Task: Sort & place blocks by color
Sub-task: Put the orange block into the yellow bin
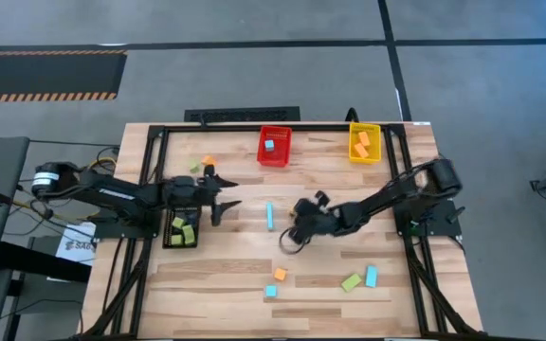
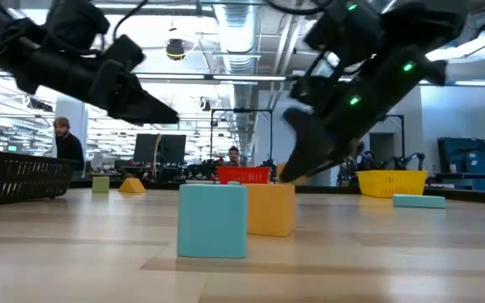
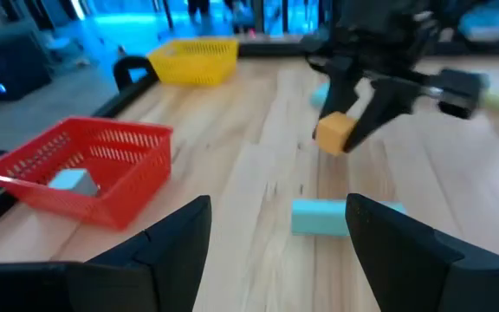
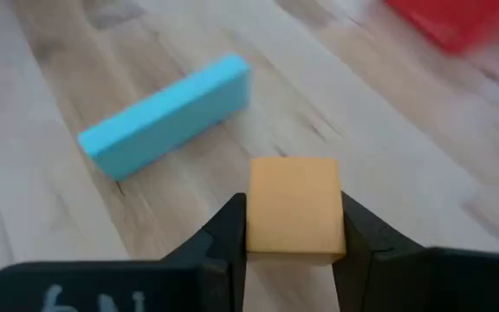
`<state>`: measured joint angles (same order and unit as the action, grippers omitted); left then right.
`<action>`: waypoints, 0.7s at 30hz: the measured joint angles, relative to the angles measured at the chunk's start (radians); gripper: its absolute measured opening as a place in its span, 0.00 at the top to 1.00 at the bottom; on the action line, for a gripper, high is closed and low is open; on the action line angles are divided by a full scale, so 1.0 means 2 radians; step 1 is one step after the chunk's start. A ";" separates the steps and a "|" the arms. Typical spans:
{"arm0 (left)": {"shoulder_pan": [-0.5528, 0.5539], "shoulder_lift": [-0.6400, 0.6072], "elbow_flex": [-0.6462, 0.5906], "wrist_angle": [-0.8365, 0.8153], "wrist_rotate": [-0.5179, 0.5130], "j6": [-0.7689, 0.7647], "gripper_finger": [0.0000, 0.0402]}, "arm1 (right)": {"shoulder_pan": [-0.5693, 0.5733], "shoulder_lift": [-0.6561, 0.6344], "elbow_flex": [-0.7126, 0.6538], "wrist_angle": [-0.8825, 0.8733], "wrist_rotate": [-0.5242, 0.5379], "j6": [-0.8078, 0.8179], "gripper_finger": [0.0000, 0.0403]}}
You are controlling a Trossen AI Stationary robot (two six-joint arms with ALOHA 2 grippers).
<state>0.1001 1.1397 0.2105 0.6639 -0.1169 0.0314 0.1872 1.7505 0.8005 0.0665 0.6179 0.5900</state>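
Note:
My right gripper (image 1: 292, 235) is shut on an orange cube (image 4: 293, 215) near the table's middle, just above the wood. The cube also shows in the left wrist view (image 3: 334, 133). A light blue bar (image 1: 270, 215) lies flat on the table beside it, toward the left. My left gripper (image 1: 234, 193) is open and empty, hovering left of the bar, its fingers pointing toward the right arm. The red bin (image 1: 274, 147) at the far edge holds one blue block. The yellow bin (image 1: 364, 142) holds orange blocks. The black bin (image 1: 182, 230) holds green blocks. My right gripper pinches the orange cube by two opposite side faces (image 4: 251, 227) between its two fingers. The fingers (image 3: 379, 104) come from above, slanting down toward the table's left. The cube sits tilted at the fingertips, lifted clear of the table.
Loose blocks lie on the table: an orange (image 1: 280, 274) and a blue cube (image 1: 270, 292) near the front, a green (image 1: 351, 281) and a blue block (image 1: 371, 276) at front right, an orange and a green one (image 1: 202, 164) at far left. People stand in the room behind.

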 joint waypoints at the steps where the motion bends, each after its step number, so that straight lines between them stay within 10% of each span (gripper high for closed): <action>1: 0.001 -0.009 -0.010 0.012 0.000 -0.007 0.37 | -0.005 -0.023 -0.019 0.001 0.001 0.000 0.71; 10: 0.002 -0.050 -0.034 0.023 0.001 -0.012 0.37 | -0.101 -0.252 -0.177 0.025 0.004 -0.013 0.71; 21: 0.002 -0.049 -0.034 0.025 0.004 -0.019 0.37 | -0.297 -0.378 -0.192 -0.078 0.004 -0.035 0.71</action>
<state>0.1047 1.0420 0.1421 0.7137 -0.1098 -0.0060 -0.4070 0.9951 0.4160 -0.0891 0.6269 0.5200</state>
